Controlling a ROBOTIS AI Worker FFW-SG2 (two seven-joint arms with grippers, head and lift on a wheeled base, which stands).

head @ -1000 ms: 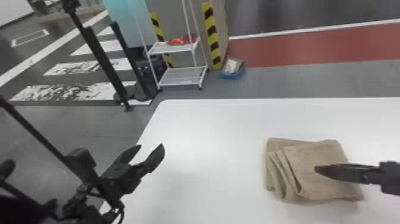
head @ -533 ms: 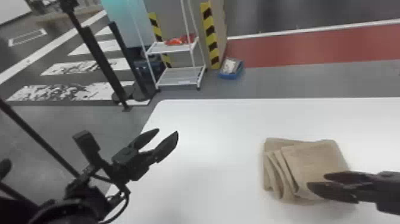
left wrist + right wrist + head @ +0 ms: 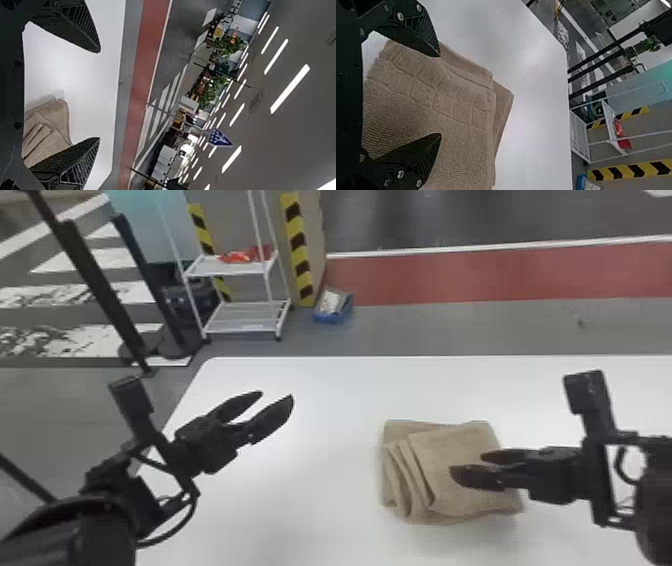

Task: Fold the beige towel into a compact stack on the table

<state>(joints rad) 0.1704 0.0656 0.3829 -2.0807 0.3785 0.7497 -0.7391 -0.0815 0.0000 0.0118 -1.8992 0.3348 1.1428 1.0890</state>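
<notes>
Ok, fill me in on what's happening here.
A robot is at work on folding a beige towel, which lies in a layered stack on the white table, its folds uneven along the left side. The right gripper is over it, the left gripper well to its left. Both have open jaws, holding nothing.

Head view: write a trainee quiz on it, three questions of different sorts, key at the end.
1. Which one overlaps the beige towel in the head view?
a) the white rack
b) the right gripper
c) the blue box
2. True or false: the towel is spread out in a single layer, without folds.
3. Fill in: the fingers of the left gripper are ____, not shut.

Key: 1 b; 2 false; 3 open.
</notes>
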